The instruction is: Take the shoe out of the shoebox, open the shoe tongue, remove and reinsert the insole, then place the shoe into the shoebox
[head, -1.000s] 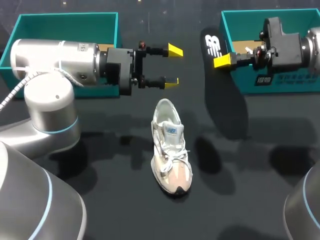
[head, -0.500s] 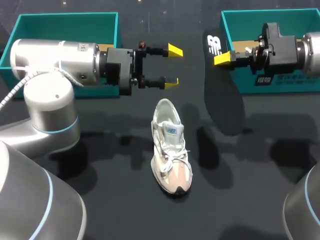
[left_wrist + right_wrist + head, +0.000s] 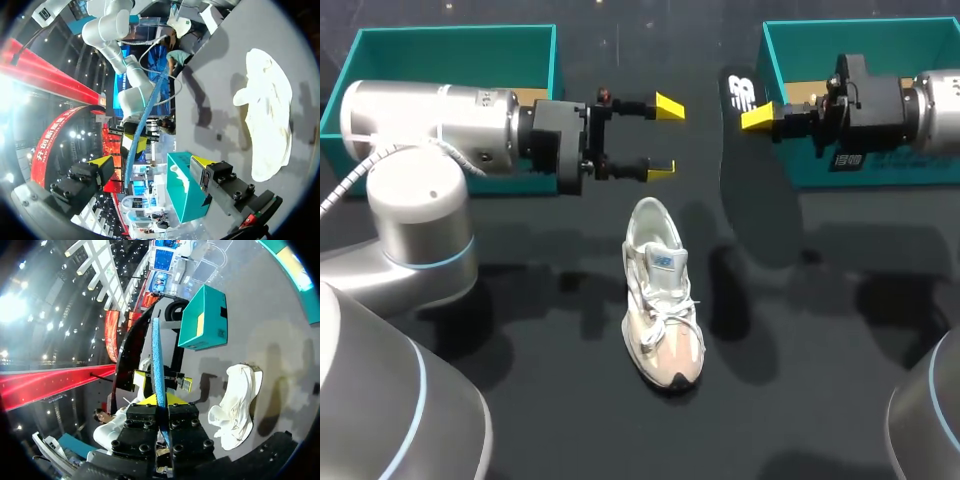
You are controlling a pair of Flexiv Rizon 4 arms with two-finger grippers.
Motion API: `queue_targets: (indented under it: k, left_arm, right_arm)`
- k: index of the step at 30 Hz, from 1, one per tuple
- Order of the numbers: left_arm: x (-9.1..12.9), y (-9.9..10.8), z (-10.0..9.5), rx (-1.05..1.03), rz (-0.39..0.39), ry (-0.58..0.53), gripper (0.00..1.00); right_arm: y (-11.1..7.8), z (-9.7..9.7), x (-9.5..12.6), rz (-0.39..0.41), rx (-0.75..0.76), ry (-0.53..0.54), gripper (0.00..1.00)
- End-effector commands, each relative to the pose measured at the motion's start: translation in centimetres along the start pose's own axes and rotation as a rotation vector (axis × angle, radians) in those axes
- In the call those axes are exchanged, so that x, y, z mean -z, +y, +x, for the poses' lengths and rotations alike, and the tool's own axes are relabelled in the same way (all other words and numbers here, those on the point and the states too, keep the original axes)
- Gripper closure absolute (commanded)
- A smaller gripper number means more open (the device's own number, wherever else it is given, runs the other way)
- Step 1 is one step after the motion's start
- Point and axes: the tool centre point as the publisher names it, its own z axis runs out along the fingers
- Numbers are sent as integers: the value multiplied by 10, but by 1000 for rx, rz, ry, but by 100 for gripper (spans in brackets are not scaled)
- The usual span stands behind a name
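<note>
Black insole [image 3: 760, 190] in right gripper [image 3: 760, 117]

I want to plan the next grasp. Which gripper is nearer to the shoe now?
Left. The left gripper hangs open just beyond the heel of the shoe; the right gripper, shut on the insole, is farther off, beside the right shoebox.

Shoe [image 3: 662, 290] central, shoeboxes [image 3: 450, 31] at far corners

Insole [image 3: 760, 195] right of, behind shoe [image 3: 663, 295]
</note>
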Motion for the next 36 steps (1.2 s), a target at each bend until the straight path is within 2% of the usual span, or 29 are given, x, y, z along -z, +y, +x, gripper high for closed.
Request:
queue_targets:
  k: [1, 7, 11, 14, 19, 25, 28, 31, 34, 36]
  left_arm:
    - [2, -5, 1, -3, -8, -8, 0]
    - [2, -5, 1, -3, -8, -8, 0]
    - [0, -6, 4, 11, -12, -10, 0]
    - [-4, -8, 7, -3, -32, -1, 0]
    - [-12, -7, 14, -8, -49, 6, 0]
    - [-18, -5, 15, -9, -59, -17, 0]
    - [-19, -3, 16, -9, -62, -20, 13]
    - [-21, -1, 18, -6, -65, -20, 19]
    - [-22, 1, 20, -3, -66, -16, 20]
    - [-23, 2, 21, 0, -67, -14, 27]
  right_arm:
    - [7, -3, -4, 13, 1, 1, 100]
    - [7, -3, -4, 13, 1, 1, 100]
    - [20, -14, -11, -34, -150, 2, 100]
    - [29, -21, -19, -37, -225, 11, 100]
    - [37, -25, -30, -36, -276, 31, 100]
    - [42, -32, -40, -35, -346, -17, 100]
    - [42, -35, -41, -54, -360, -24, 100]
    - [43, -35, -43, -62, -356, -28, 100]
    - [44, -35, -44, -64, -358, -32, 100]
    - [44, -36, -45, -65, -359, -35, 100]
